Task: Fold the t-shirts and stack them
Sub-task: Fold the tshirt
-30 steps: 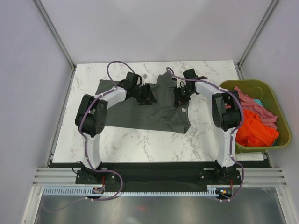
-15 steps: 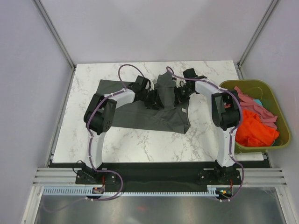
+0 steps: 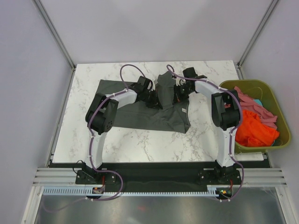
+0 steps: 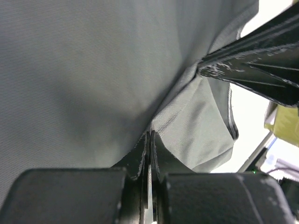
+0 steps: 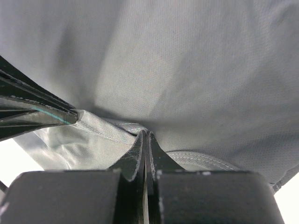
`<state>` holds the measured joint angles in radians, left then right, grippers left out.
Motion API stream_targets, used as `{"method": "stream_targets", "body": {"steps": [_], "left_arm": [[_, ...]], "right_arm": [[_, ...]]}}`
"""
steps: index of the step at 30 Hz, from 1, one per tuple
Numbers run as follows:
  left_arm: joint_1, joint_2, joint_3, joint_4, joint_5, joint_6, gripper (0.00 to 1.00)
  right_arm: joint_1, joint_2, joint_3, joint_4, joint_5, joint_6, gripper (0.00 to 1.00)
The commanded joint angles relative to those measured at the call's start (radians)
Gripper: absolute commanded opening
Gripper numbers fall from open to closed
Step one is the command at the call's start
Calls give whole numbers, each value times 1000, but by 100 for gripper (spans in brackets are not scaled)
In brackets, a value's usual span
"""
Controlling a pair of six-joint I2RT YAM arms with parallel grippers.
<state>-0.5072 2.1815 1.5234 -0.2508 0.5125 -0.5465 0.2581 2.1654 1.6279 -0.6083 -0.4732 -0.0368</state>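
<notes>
A dark charcoal grey t-shirt (image 3: 135, 116) lies spread on the marble table, bunched up into a ridge at its far middle. My left gripper (image 3: 156, 96) and right gripper (image 3: 177, 96) meet at that ridge, close side by side. In the left wrist view the left gripper (image 4: 149, 136) is shut, with a fold of grey cloth pinched at its tips. The right gripper (image 5: 145, 134) is also shut on a seamed fold of the same t-shirt. Each wrist view shows the other gripper's black finger beside it.
An olive-green bin (image 3: 276, 99) stands at the table's right edge, holding an orange t-shirt (image 3: 256, 131) and a pink t-shirt (image 3: 254, 103). Bare marble table (image 3: 140, 142) shows in front of the grey shirt. Grey walls and metal posts enclose the table.
The left gripper has moved right along the shirt until it is next to the right gripper. Both have closed on the cloth, and the shirt lies much as before.
</notes>
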Motion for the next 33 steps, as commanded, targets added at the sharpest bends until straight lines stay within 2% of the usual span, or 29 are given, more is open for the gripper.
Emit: {"method": "stream_targets", "body": {"steps": [1, 10, 26, 33], "left_arm": [[-10, -63, 6, 27, -66, -46, 2], [-30, -92, -37, 25, -184, -101, 2], [-37, -138, -97, 27, -287, -174, 2], [-47, -138, -108, 24, -307, -194, 2]], "right_arm": [[9, -55, 21, 56, 2, 14, 0], [50, -96, 1, 104, 93, -8, 0], [107, -121, -3, 136, 255, -115, 0], [128, -125, 0, 148, 272, -146, 0]]}}
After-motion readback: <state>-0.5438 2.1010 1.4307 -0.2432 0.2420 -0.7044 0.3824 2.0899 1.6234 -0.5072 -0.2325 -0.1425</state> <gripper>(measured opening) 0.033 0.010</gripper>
